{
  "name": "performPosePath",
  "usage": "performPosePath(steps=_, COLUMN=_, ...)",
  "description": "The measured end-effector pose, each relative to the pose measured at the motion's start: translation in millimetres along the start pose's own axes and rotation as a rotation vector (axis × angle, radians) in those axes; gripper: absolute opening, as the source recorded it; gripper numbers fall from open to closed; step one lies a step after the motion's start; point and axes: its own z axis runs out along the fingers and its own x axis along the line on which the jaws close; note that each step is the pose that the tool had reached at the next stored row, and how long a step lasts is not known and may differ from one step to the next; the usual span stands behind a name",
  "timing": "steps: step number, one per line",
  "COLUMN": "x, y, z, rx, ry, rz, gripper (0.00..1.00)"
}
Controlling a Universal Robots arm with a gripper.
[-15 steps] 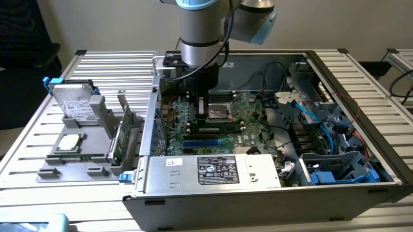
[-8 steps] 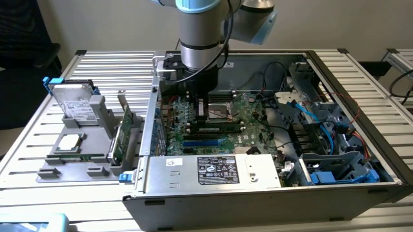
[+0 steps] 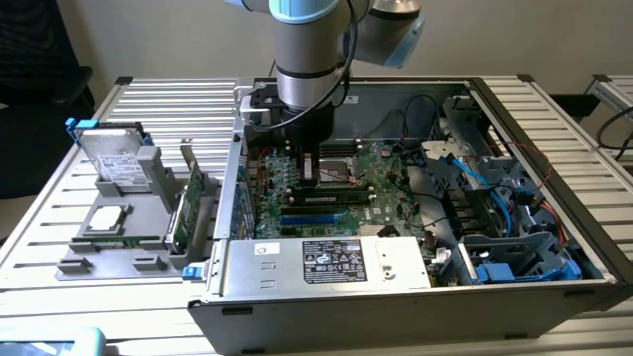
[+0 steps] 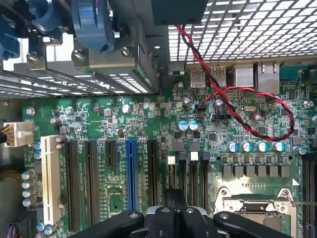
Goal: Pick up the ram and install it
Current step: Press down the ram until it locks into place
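Inside the case (image 3: pixel 594 245), nearest the camera in the exterior view, a silver power supply (image 3: pixel 327 261) with a white label lies against the front wall. Just behind it is the green motherboard (image 3: pixel 381 211), with blue slots (image 3: pixel 311 216) on its near part. Beyond those, a long narrow green stick with dark chips, which looks to be the ram (image 3: pixel 327 196), lies along the memory slots in the middle of the case. The gripper (image 3: pixel 310 169) hangs directly behind and above the ram, its fingers closed together; they hold nothing. In the wrist view the closed fingertips (image 4: pixel 176 201) sit over the end of the black memory slots (image 4: pixel 198 178). A red-and-black twisted wire (image 4: pixel 247 119) loops over the board toward the case's back wall. Outside the case, on the exterior view's left, a grey holder (image 3: pixel 148 178) carries a hard drive (image 3: pixel 114 159).
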Motion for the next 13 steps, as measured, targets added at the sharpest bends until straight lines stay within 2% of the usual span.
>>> performPosePath(steps=3, x=-0.1, y=-0.1, z=0.0, rx=0.0000, ry=-0.0001, rz=0.000, gripper=0.11)
performPosePath(steps=4, x=-0.2, y=-0.3, z=-1.3, rx=0.0016, ry=-0.0018, rz=0.000, gripper=0.11)
performPosePath(steps=7, x=0.9, y=-2.7, z=-13.1, rx=0.0002, ry=-0.0006, rz=0.000, gripper=0.11)
performPosePath(steps=10, x=1.4, y=-9.3, z=-20.2, rx=-0.0002, ry=-0.0004, rz=0.000, gripper=0.11)
performPosePath(steps=13, x=2.1, y=-19.2, z=-24.3, rx=-0.0019, ry=-0.0003, rz=-0.001, gripper=0.11)
